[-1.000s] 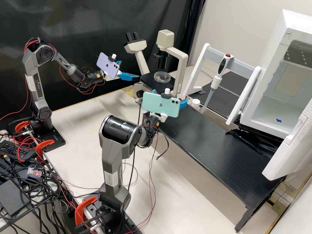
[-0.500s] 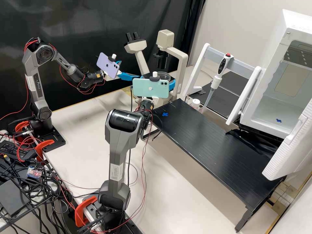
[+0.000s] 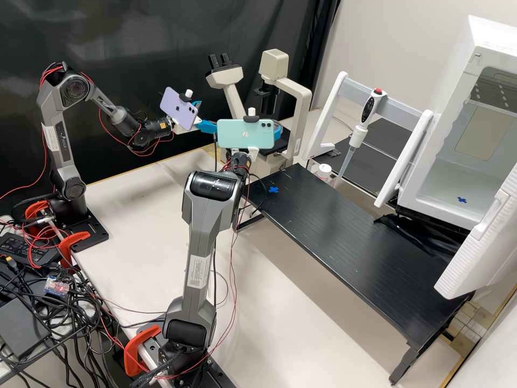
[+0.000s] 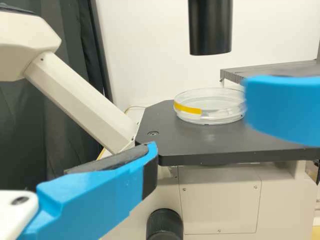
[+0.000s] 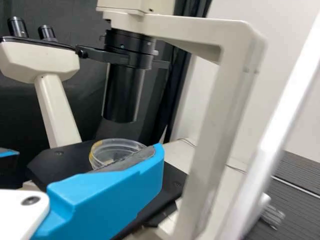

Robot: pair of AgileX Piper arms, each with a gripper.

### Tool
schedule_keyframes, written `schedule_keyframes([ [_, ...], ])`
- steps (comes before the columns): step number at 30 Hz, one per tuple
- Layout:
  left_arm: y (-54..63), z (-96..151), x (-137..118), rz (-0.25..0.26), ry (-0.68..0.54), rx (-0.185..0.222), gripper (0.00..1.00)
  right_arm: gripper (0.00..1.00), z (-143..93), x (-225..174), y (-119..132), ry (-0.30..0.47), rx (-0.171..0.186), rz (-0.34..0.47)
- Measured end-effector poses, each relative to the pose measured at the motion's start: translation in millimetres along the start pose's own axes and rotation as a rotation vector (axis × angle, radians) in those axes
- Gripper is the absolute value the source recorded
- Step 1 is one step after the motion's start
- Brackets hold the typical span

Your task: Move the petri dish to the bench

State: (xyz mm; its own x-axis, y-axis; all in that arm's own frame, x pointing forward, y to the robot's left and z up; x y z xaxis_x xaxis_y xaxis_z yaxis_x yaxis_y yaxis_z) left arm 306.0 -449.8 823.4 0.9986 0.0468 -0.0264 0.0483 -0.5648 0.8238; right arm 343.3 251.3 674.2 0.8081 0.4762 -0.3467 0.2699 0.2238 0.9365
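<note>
Blue right hand [image 3: 278, 131] has moved nearer the dish [image 4: 215, 114] (clear, round).

The petri dish [image 4: 211, 105] is round, shallow and clear, with a strip of yellow tape [image 4: 187, 108] on its side wall, and lies flat on the black stage [image 4: 200, 142] of the microscope [image 4: 220, 200], below a black cylinder [image 4: 210, 27]. The bench [image 3: 350, 237] is a long black top with fine lengthwise lines, standing on dark legs over a pale tabletop [image 3: 291, 302], a blue mark [image 3: 273, 189] near its microscope end.
</note>
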Motion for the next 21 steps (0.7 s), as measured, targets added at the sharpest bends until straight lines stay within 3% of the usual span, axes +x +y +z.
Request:
schedule_keyframes([
  [10,0.0,0,0,0.0,0.0,0.0,1.0,1.0,-2,60,-8,-0.109,0.002,-0.019],
  [21,0.0,0,0,0.0,0.0,0.0,1.0,1.0,7,94,-14,-0.199,0.012,-0.025],
])
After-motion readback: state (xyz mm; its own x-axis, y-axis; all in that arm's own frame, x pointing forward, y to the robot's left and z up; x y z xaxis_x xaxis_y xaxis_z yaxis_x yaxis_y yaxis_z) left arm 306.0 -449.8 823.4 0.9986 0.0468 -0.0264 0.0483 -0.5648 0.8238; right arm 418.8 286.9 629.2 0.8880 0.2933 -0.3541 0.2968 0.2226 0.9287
